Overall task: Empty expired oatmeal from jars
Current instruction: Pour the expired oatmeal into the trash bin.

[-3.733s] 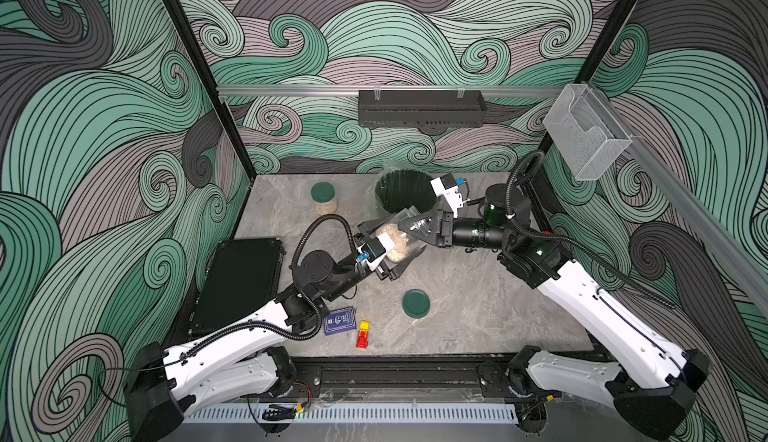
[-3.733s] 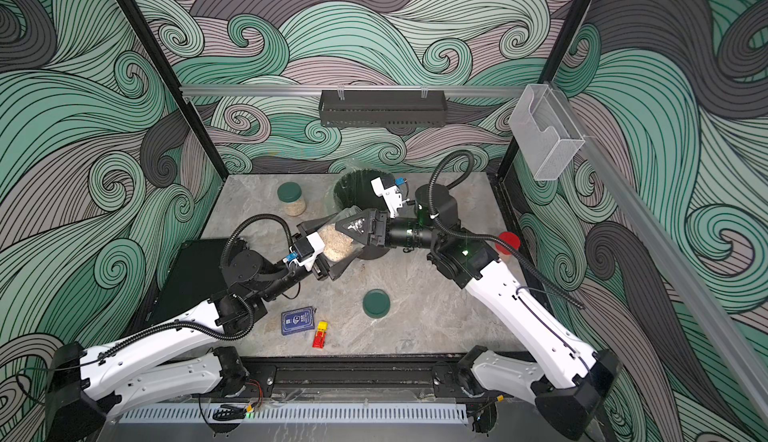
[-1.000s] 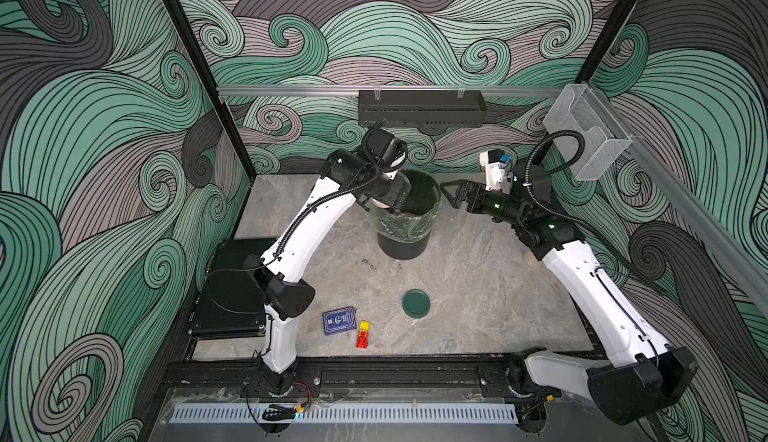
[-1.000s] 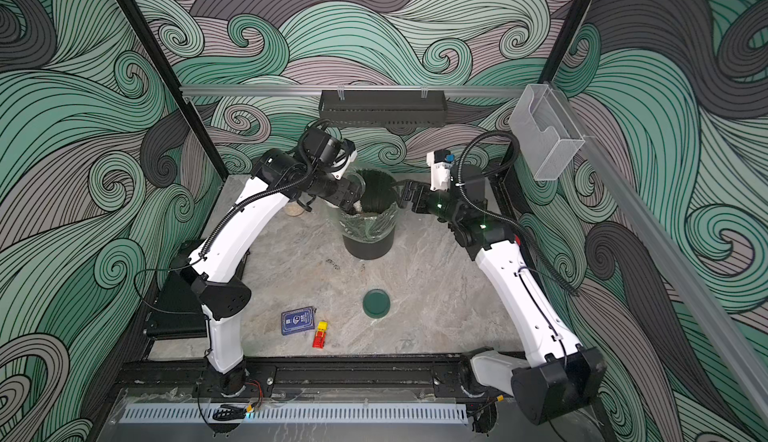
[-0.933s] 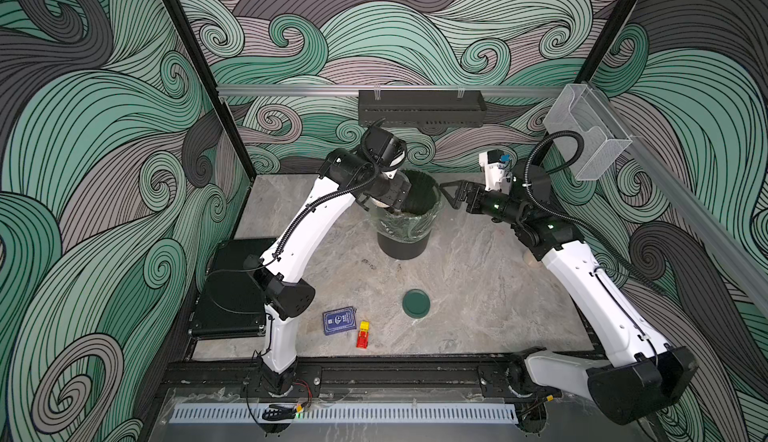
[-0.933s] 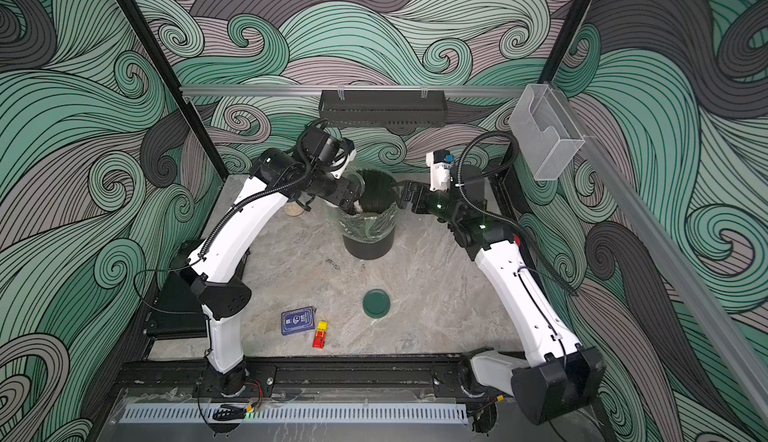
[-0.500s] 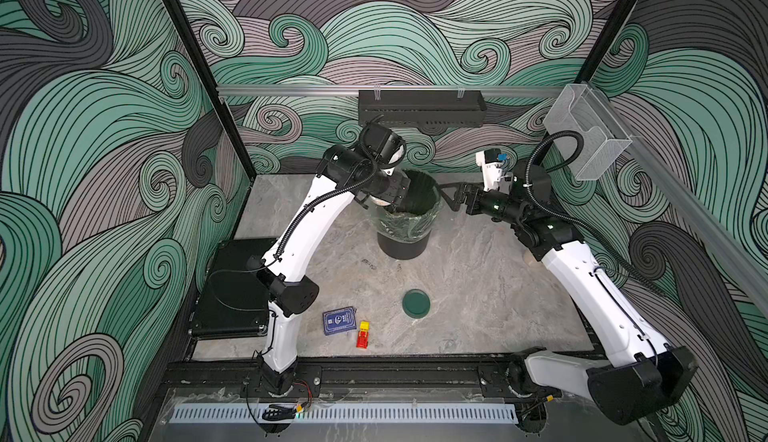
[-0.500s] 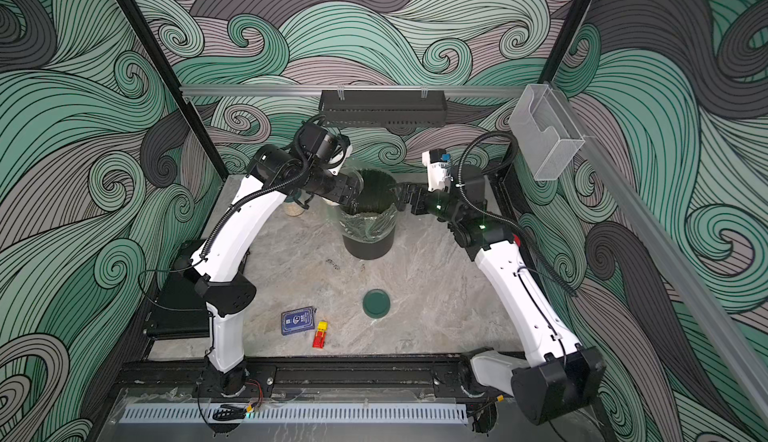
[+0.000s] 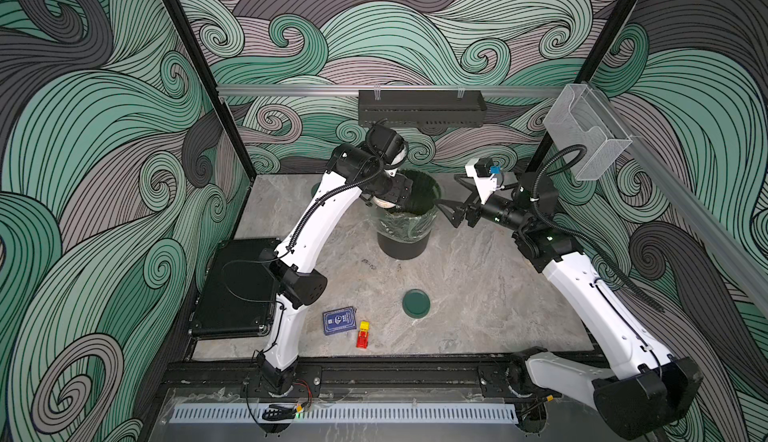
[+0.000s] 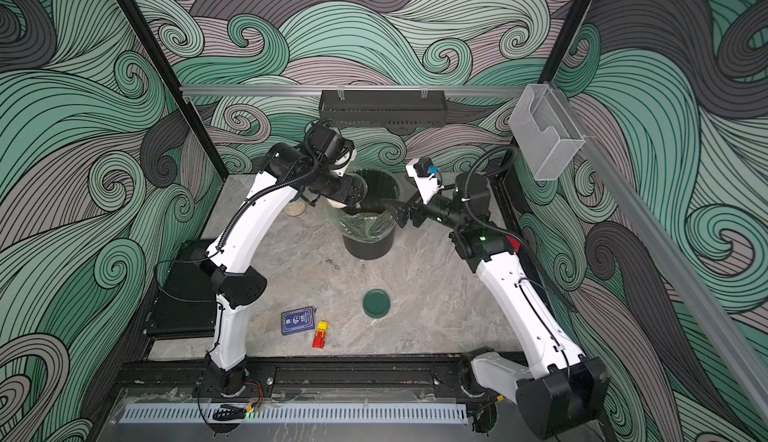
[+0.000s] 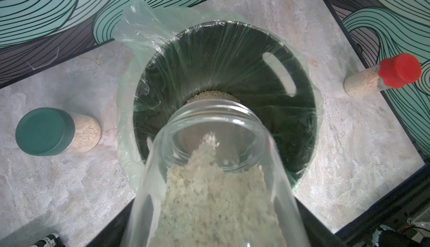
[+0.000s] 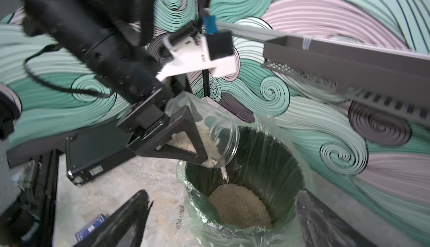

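Note:
My left gripper [image 12: 176, 139] is shut on an open clear jar [image 11: 216, 118] and holds it tilted, mouth down, over the black bin [image 9: 402, 246]. Pale oatmeal [image 11: 209, 187] slides to the jar's mouth and falls in a thin stream onto the oatmeal heap [image 12: 239, 208] in the bin's clear liner. My right gripper [image 12: 221, 197] stands open beside the bin's right rim, with nothing between its fingers. A green-lidded jar [image 11: 44, 130] with oatmeal stands left of the bin. A red-lidded jar [image 11: 399, 70] with oatmeal stands at the table's right edge.
A loose dark green lid [image 9: 416, 302] lies on the marbled table in front of the bin. A blue card box [image 9: 339, 321] and a small red and yellow toy [image 9: 363, 334] lie near the front edge. A black case [image 9: 237, 286] sits at the left.
Since the earliest frames my left arm has carried the jar from mid-table up over the bin and tipped it. My right gripper has drawn back to the bin's right. Little moved in the last second.

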Controlling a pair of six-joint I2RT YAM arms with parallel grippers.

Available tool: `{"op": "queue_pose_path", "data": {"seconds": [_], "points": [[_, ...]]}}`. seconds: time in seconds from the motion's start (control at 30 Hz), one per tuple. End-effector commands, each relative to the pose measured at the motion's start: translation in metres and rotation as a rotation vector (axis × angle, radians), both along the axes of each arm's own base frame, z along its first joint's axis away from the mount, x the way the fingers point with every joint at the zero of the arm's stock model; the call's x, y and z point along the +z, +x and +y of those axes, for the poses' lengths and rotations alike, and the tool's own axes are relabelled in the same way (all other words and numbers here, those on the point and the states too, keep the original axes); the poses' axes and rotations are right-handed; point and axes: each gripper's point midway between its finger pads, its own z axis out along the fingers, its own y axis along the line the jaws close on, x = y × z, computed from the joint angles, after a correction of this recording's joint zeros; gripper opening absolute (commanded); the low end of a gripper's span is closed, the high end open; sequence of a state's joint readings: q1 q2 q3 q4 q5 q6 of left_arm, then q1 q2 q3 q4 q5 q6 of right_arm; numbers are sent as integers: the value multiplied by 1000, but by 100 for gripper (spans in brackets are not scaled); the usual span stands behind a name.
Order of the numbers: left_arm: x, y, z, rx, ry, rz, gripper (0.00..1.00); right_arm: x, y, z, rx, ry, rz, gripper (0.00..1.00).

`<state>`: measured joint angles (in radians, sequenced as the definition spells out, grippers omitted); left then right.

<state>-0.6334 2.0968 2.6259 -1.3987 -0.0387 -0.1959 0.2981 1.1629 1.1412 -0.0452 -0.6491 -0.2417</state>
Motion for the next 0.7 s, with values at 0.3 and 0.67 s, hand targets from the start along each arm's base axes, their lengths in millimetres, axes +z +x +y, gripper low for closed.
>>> {"op": "queue_pose_path", "data": {"seconds": [0.3, 0.67], "points": [[20, 10, -6, -1, -150, -4, 0, -14, -10, 22, 224, -266, -436, 99], [40, 2, -16, 73, -362, 91, 0, -25, -8, 46, 283, -282, -407, 99]]}}
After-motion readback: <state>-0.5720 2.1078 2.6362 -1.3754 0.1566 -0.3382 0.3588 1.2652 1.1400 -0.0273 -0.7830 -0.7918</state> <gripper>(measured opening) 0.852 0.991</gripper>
